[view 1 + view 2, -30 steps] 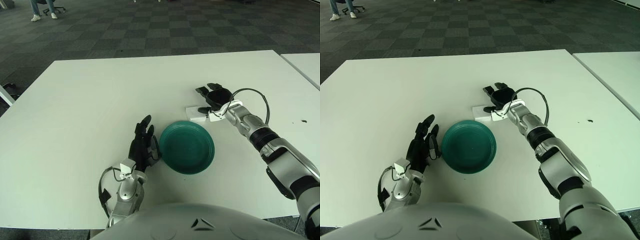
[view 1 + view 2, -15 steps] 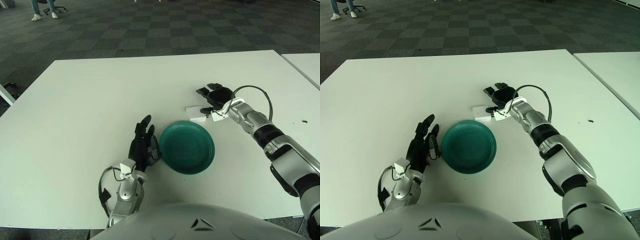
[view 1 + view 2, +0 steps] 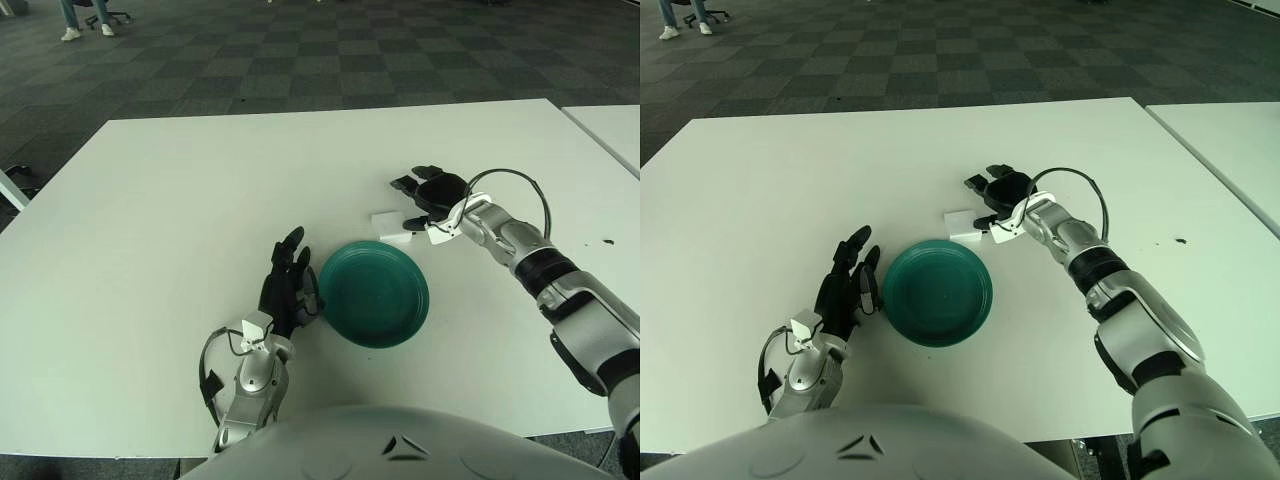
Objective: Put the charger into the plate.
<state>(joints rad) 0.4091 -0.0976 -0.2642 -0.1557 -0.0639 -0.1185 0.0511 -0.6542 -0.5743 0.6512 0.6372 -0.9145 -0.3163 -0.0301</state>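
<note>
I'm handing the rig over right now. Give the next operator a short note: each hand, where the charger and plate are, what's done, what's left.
Right hand: at the white charger, fingers spread around its right end; no closed grasp visible.
Left hand: idle just left of the plate, fingers extended, holding nothing.
Charger: on the white table, just beyond the plate's far rim, slightly right of its centre, outside the plate.
Green plate: front centre of the table, nothing in it.
Done: right hand has reached the charger.
Left: close on the charger, lift it, carry it toward the robot over the rim, release into the plate.
</note>
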